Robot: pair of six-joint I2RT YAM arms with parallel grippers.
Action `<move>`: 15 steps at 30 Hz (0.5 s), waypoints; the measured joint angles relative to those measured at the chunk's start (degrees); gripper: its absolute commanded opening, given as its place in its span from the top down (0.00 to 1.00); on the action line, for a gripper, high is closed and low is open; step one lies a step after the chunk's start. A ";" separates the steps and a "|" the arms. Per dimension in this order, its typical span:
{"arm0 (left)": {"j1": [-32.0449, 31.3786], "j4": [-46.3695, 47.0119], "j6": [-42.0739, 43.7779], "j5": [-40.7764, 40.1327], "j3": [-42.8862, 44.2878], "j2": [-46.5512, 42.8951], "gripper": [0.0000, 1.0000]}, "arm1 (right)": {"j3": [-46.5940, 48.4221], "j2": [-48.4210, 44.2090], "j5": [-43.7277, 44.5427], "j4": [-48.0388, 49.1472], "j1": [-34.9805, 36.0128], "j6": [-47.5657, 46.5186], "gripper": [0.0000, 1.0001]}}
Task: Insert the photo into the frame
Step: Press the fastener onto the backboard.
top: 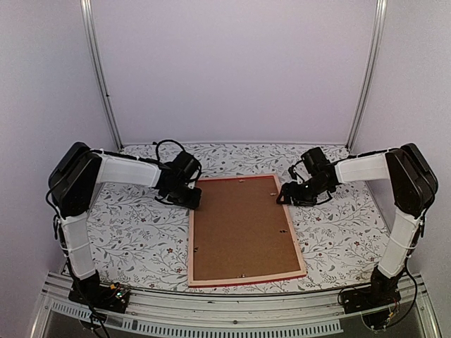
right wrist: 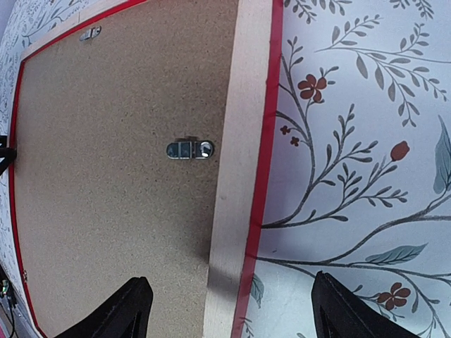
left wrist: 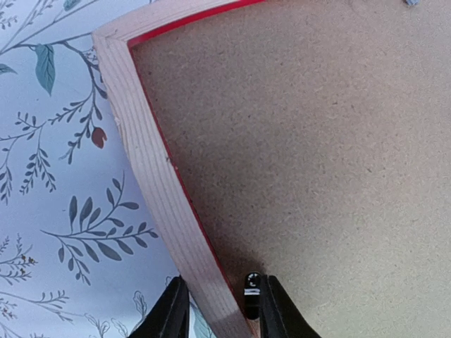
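The frame (top: 246, 281) lies face down on the flowered cloth, pale wood back up, with a thin red edge showing. A plain brown backing board (top: 243, 229) fills its back, and the photo is hidden. My left gripper (top: 192, 201) is at the frame's far left corner. In the left wrist view its jaws (left wrist: 222, 310) are part open over the wooden rail (left wrist: 151, 183), one finger on each side. My right gripper (top: 285, 197) hangs over the far right rail (right wrist: 236, 141) and stands wide open (right wrist: 229, 310), holding nothing.
Small metal turn clips (right wrist: 189, 149) sit on the backing board near the rails. The flowered cloth (top: 141, 225) covers the table on both sides of the frame. White walls and metal posts (top: 102, 77) enclose the back and sides.
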 measured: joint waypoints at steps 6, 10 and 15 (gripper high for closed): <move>0.39 1.38 -0.44 0.87 -0.42 -0.02 0.66 | -0.02 0.00 -0.02 0.04 0.00 0.00 0.18; 0.96 2.97 -0.70 2.78 -1.33 -0.31 0.56 | -0.02 0.00 -0.02 0.04 0.00 0.00 0.18; 1.79 5.01 -1.14 5.53 -2.84 -0.44 0.42 | -0.13 0.00 -0.04 0.26 0.00 0.00 0.18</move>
